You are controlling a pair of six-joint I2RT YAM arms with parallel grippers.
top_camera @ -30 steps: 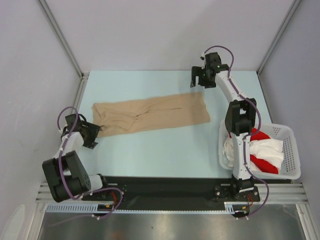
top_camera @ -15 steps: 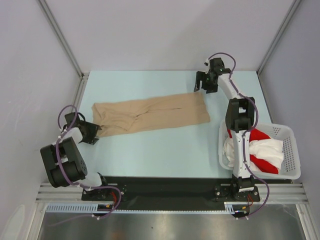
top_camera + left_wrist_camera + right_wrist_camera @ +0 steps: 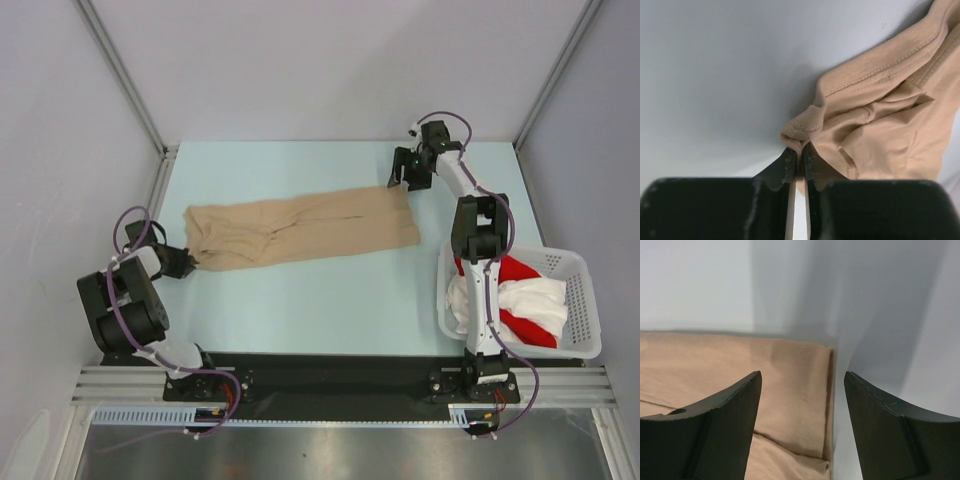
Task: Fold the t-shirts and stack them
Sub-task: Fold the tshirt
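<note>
The table carries the beige shirt, which lies flat as a long band and looks already folded lengthwise. Off the shirt's right end, toward the near side, stands the white basket with the red and white shirts heaped inside, not folded yet. Both arms have changed within the last second. The right claw has come down from beyond the shirt to its far right corner. Its jaws are still wide apart, one on each side of that corner, and they hold nothing. The left claw, which was open beside the shirt's left end a moment ago, has now closed. Its fingers pinch a small fold of the hem at the near left corner. I judge that the next fold is being prepared: one end is gripped, but the other corner must still be taken.
</note>
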